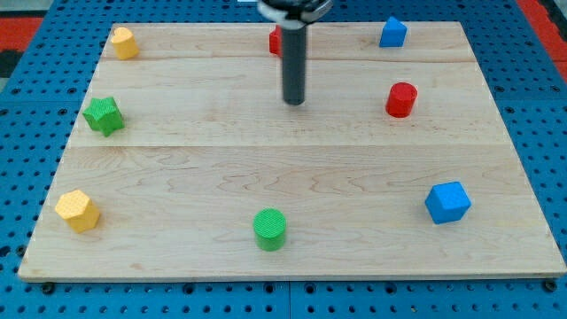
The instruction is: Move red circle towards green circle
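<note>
The red circle [401, 99] stands at the view's right, in the upper half of the wooden board [292, 168]. The green circle [270, 229] stands near the board's bottom edge, at the middle. My tip [293, 102] rests on the board at the upper middle, well left of the red circle and far above the green circle. It touches neither block.
A second red block [275, 40] sits half hidden behind the rod at the top. A blue block [392, 33] is at the top right and a blue block [447, 202] at the lower right. A green star [104, 115] and yellow blocks [124, 42], [77, 211] line the left side.
</note>
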